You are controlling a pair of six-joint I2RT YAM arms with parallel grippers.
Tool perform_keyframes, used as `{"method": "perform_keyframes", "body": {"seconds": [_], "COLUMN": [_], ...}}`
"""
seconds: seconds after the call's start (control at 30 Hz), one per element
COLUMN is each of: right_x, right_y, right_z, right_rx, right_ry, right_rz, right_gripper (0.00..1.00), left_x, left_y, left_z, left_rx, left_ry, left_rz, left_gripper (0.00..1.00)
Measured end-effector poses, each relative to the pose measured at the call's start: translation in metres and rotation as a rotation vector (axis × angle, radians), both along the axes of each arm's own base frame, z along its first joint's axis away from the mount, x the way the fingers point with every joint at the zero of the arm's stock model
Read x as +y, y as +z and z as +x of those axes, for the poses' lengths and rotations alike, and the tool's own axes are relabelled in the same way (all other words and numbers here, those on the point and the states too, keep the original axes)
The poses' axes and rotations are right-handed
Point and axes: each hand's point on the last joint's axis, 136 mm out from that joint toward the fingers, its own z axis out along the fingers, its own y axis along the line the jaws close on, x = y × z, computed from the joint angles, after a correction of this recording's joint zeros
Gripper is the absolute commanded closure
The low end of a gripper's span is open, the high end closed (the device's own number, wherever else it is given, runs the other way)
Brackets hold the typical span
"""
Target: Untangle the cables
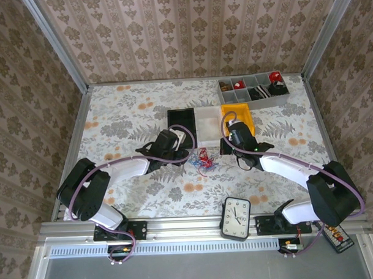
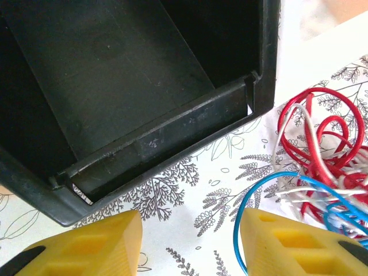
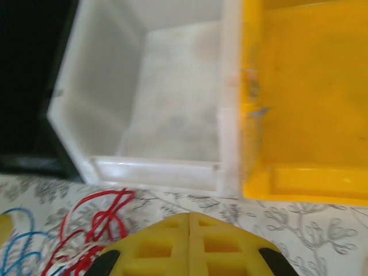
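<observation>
The cables [image 1: 202,158] lay in a small messy bunch of red, blue and whitish wires on the flowery worktop [image 1: 145,196], near the middle, between the two arms. Just behind them stood three bins in a row: a black bin [image 1: 181,120], a white bin [image 1: 208,120] and a yellow bin [image 1: 239,112]. The left gripper [image 2: 190,233] sat low over the worktop with its two yellow fingers [image 2: 86,247] partly open and nothing between them. In its wrist view, the bunch lay to the right, close by the right-hand finger, and a blue loop [image 2: 244,213] curved down along the inner side of that finger. Whether the loop touched the finger could not be told. The near corner of the black bin was just ahead of this gripper. The right gripper [image 3: 190,224] had its fingers pressed together, with nothing seen between them. It pointed at the spot where the white bin and the yellow bin met. In its wrist view, the red and blue wires lay low on the left, just beside the gripper. A grey tray [image 1: 253,88] with small boxes sat at the far right of the worktop, and a clock [image 1: 236,218] lay at the near edge.
</observation>
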Motion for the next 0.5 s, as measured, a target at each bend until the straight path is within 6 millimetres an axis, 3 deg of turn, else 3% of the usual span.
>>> {"method": "perform_keyframes", "body": {"seconds": [0.17, 0.33, 0.5], "right_x": [-0.009, -0.009, -0.001], "right_y": [-0.004, -0.012, -0.033], "right_z": [0.001, 0.001, -0.005], "right_rx": [0.012, 0.038, 0.11], "right_ry": [-0.05, -0.046, -0.002], "right_rz": [0.001, 0.003, 0.008], "right_gripper": [1.0, 1.0, 1.0], "left_x": [-0.004, -0.018, -0.034], "left_y": [0.016, 0.036, 0.051], "left_z": [-0.001, -0.014, -0.019], "left_rx": [-0.022, -0.027, -0.023], "left_ry": [-0.017, -0.124, -0.221], "left_rz": [-0.043, -0.117, -0.164], "left_gripper": [0.48, 0.21, 0.14]}}
